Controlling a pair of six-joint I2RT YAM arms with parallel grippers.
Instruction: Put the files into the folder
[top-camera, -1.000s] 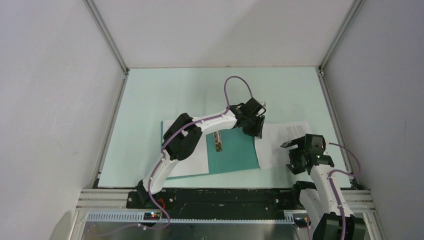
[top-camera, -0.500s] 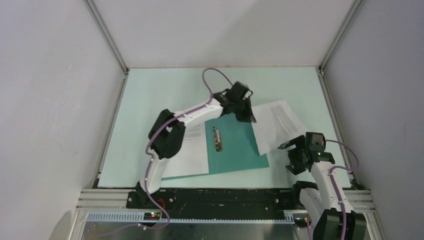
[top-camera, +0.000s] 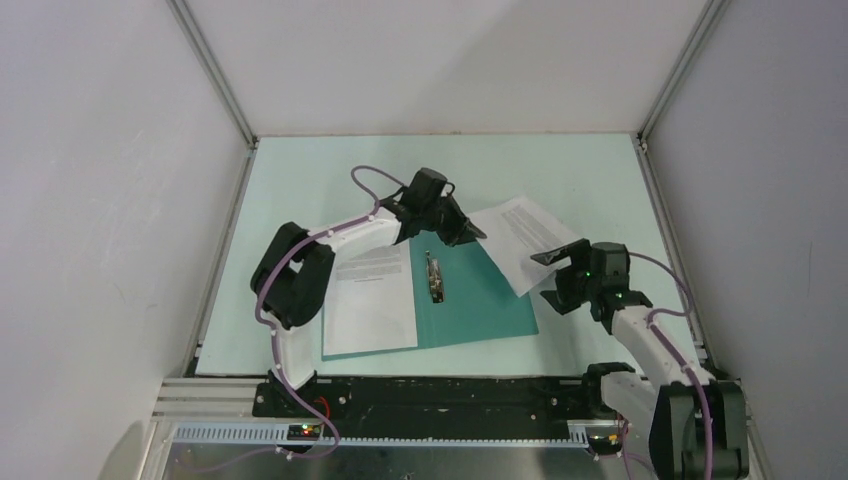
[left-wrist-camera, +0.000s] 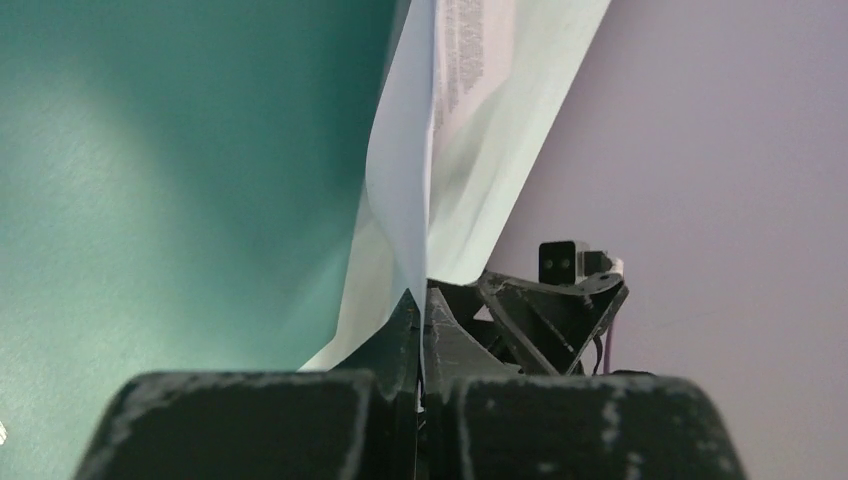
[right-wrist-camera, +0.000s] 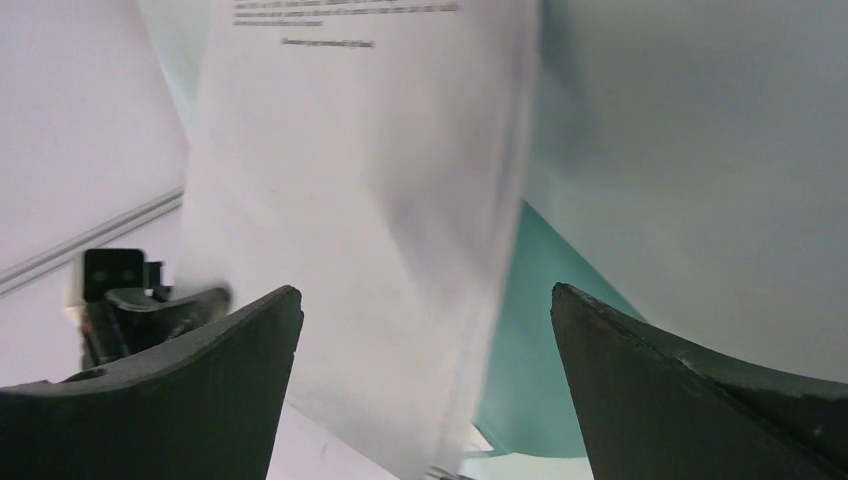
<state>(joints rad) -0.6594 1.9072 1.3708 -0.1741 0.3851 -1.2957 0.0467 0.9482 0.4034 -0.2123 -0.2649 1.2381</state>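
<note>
The teal folder (top-camera: 480, 300) lies open on the table, its metal clip (top-camera: 435, 278) along the spine. One white file (top-camera: 370, 298) lies flat on its left half. My left gripper (top-camera: 470, 234) is shut on the left edge of the second file (top-camera: 518, 238), which is lifted and tilted over the folder's far right corner. In the left wrist view the sheet (left-wrist-camera: 425, 150) runs up from my pinched left gripper (left-wrist-camera: 420, 300), beside the folder (left-wrist-camera: 180, 150). My right gripper (top-camera: 553, 277) stands open just right of the sheet. In its wrist view the sheet (right-wrist-camera: 370, 200) hangs ahead of the open right gripper (right-wrist-camera: 425, 292).
Pale green table mat (top-camera: 300, 190) bounded by white walls and aluminium rails (top-camera: 220, 270) on left, back and right. The left arm's purple cable (top-camera: 365, 175) loops above the mat. The left gripper (right-wrist-camera: 130, 300) shows at the left of the right wrist view.
My left gripper shut on the right-hand sheet's edge, lifted it and carried it left over the folder. The right gripper moved up and left toward the sheet, staying open.
</note>
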